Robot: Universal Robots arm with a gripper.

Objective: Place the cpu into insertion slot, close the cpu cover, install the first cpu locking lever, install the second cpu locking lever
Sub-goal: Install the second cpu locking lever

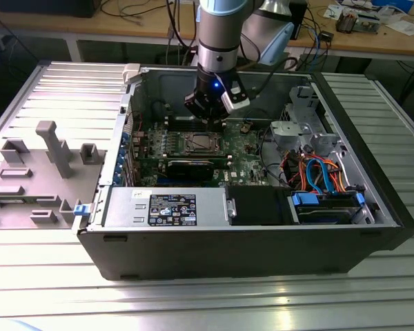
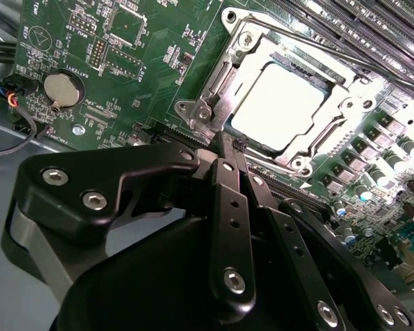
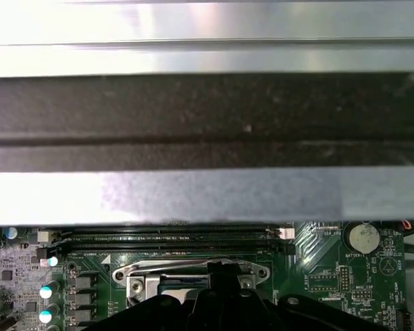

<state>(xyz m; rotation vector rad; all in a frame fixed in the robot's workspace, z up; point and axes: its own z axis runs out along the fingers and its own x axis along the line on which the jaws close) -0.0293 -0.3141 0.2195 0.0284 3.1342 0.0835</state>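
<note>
**CPU seated under its frame; jaws pressed together at the socket edge**

In the second wrist view the small flat square cpu with its dull silver-grey metal top lies in the square metal-rimmed insertion slot on the green motherboard. The thin silvery square cpu cover with an open middle lies flat around the chip. A thin wire locking lever runs along one side of the frame; whether it is latched I cannot tell.

The black gripper hangs just above the socket's near edge. Its jaws are pressed together with nothing between them. In the exterior view the gripper sits inside the open grey computer case, over the board.

As a judgement: the cpu is light, rigid and smooth-topped, and fragile on its underside, so its bare side edges are the place to take it. The cover is thin, stiff sheet metal on a hinge. The lever is springy wire, likely to slip off a smooth jaw tip; its bent end is the best place to push.
</note>
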